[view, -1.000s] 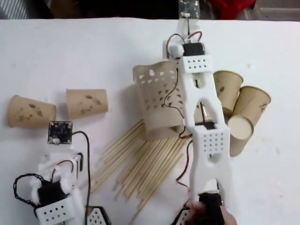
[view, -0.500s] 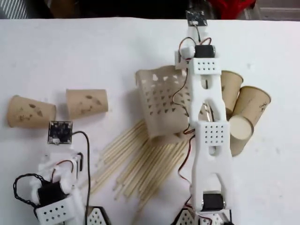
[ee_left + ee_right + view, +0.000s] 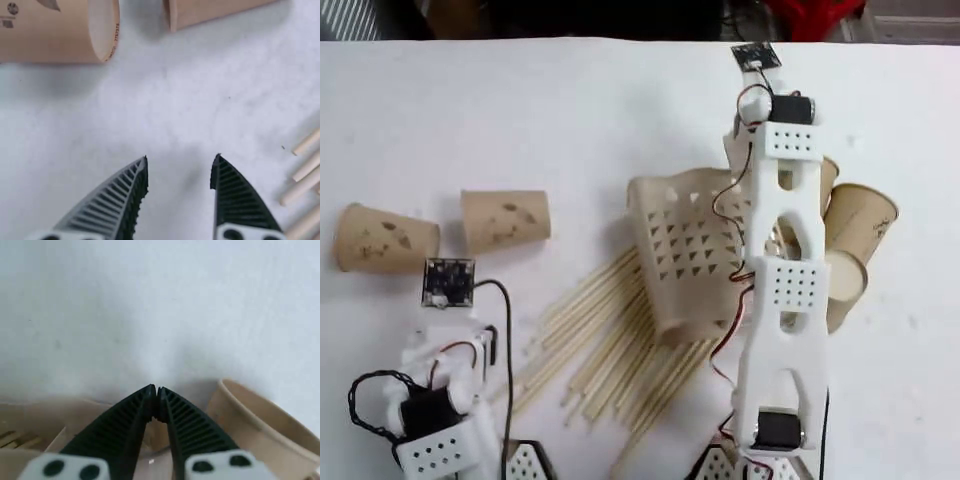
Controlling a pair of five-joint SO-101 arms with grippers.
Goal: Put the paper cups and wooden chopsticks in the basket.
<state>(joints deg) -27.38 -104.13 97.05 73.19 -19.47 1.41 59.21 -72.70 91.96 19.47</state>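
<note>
The perforated tan basket (image 3: 685, 250) lies tilted at mid-table, over the far ends of the wooden chopsticks (image 3: 610, 345). My right arm (image 3: 782, 290) stretches across its right side. My right gripper (image 3: 156, 390) is shut, with the basket's wall (image 3: 45, 415) pinched between its fingers and a paper cup (image 3: 250, 410) beside it. Three paper cups (image 3: 855, 215) lie partly under that arm. Two more cups (image 3: 385, 238) (image 3: 505, 220) lie at the left. My left gripper (image 3: 180, 165) is open over bare table, near these cups (image 3: 55, 30) and some chopstick ends (image 3: 305, 165).
The left arm's base and cables (image 3: 425, 410) sit at the near left corner. The white table (image 3: 520, 110) has open room at the far left. Its far edge runs along the top of the high view.
My right arm has swung to the right and the basket has shifted right and toward me with it, sliding over the chopsticks. A hand at the arm's base is gone. The left arm has kept still.
</note>
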